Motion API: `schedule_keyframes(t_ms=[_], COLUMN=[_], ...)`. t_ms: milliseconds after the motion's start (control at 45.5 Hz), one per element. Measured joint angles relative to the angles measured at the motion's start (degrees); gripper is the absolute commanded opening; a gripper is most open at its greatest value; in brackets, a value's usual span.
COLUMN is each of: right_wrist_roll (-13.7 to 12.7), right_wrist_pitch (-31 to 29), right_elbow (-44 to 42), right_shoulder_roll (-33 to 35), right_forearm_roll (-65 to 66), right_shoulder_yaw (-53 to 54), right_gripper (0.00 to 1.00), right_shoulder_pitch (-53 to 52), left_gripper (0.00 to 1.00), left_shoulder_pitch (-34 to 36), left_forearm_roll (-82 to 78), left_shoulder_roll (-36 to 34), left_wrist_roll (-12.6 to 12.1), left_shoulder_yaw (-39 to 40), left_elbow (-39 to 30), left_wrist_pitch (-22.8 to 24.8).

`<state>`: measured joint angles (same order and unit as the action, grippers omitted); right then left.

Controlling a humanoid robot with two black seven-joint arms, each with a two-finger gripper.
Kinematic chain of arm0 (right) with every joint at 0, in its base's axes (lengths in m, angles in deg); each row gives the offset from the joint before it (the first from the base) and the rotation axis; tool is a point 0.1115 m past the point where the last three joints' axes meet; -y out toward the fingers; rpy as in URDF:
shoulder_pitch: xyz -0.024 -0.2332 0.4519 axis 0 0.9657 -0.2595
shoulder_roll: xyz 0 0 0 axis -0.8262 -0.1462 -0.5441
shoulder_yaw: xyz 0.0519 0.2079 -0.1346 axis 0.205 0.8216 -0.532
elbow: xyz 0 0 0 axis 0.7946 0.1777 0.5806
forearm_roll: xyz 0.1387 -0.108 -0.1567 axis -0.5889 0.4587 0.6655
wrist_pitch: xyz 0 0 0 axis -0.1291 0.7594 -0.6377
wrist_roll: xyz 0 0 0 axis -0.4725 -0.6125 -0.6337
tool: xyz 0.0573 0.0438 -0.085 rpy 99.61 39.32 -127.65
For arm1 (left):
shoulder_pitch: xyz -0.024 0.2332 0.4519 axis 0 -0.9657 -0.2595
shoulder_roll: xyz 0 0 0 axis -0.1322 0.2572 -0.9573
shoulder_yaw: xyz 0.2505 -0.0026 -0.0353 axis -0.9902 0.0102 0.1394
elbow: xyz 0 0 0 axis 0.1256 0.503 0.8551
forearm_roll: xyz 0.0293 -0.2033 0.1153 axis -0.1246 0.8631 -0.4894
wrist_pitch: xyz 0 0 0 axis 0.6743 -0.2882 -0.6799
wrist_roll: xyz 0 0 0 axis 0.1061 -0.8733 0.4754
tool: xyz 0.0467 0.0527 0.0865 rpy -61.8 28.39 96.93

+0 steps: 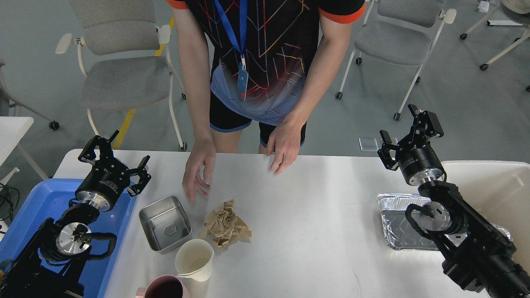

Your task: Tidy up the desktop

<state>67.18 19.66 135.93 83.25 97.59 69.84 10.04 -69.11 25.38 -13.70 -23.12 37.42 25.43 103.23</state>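
Head view: both pincers, left (118, 159) and right (408, 132), hang apart, holding nothing. Crumpled paper (225, 223) on the desktop (314, 215) lies right of the left pincer; probably light, soft: pinch any fold.

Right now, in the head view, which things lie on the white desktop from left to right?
Blue tray → steel container → white paper cup → crumpled brown paper → foil tray → beige bin.

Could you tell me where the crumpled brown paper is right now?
In the head view, the crumpled brown paper lies left of centre on the white desktop, right of the square steel tin and white paper cup.
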Motion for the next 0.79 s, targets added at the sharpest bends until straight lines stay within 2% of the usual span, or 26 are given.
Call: schedule_keyframes(t_ms=[594,792], right_wrist_roll=[0.0,0.0], right_wrist_pitch=[0.0,0.0], right_elbow=[0.2,0.2], right_shoulder_roll=[0.0,0.0], right_forearm_roll=[0.0,0.0], right_shoulder_yaw=[0.0,0.0], right_gripper=[1.00,1.00], right_shoulder_pitch=[0.0,0.0], left_gripper=[0.97,0.97], left_shoulder_pitch=[-0.1,-1.6], left_forearm_roll=[0.0,-0.2], left_shoulder_roll=[0.1,-3.1], left_wrist_roll=[0.1,0.2], left_shoulder_yaw=[0.2,-0.6], left_elbow=[-0.8,-6.2], left_wrist_pitch=[0.0,-2.0])
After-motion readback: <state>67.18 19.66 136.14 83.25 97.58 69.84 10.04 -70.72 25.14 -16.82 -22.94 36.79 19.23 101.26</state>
